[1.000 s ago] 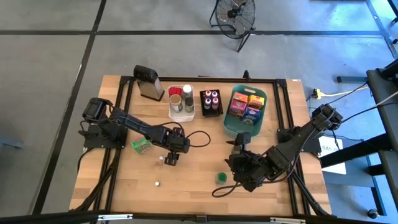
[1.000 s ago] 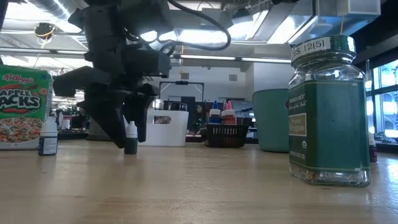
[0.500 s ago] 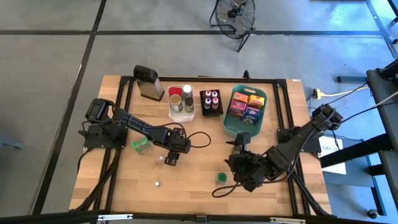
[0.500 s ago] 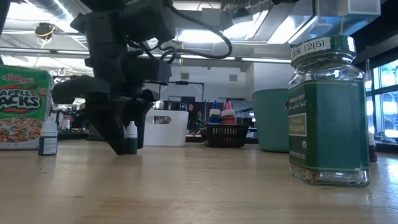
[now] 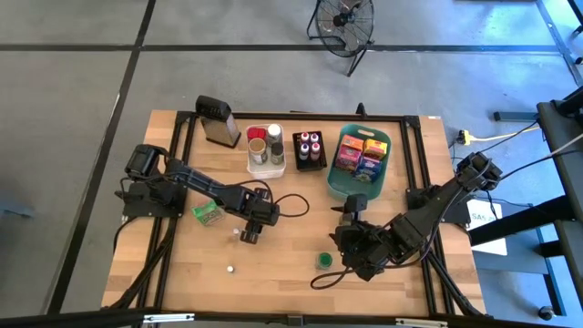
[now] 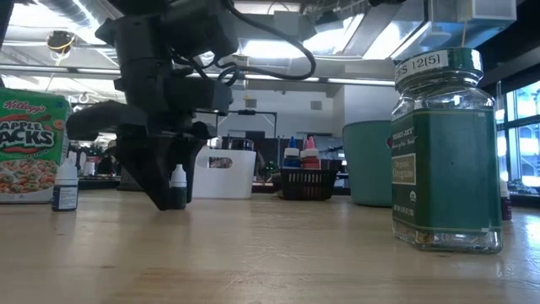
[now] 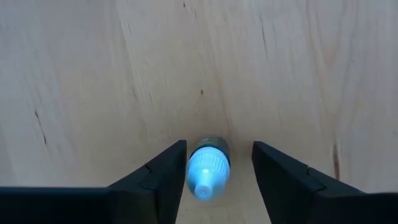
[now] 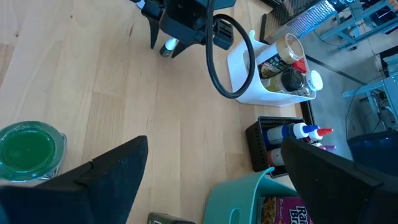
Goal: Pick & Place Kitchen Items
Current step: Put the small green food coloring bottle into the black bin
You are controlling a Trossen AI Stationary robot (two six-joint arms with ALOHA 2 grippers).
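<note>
A small dark dropper bottle with a white cap (image 5: 236, 233) (image 6: 178, 187) (image 7: 208, 167) stands upright on the wooden table. My left gripper (image 5: 247, 230) (image 6: 169, 190) (image 7: 217, 147) points down over it, open, with one finger on each side of the bottle, and the tips reach nearly down to the table. A gap shows on one side, and the other finger stands very close. My right gripper (image 5: 344, 239) (image 8: 214, 143) is wide open beside a green-lidded jar (image 5: 323, 260) (image 6: 445, 152) (image 8: 28, 149).
A second small bottle (image 5: 230, 269) (image 6: 65, 186) and a green cereal packet (image 5: 208, 213) (image 6: 29, 148) lie near my left arm. At the far side are a grater (image 5: 217, 121), a white bin (image 5: 256, 169), a black tray (image 5: 298, 150) and a teal basket (image 5: 335, 187).
My left gripper has come down a little around the small bottle and then held still. The bottle has stayed upright in place.
</note>
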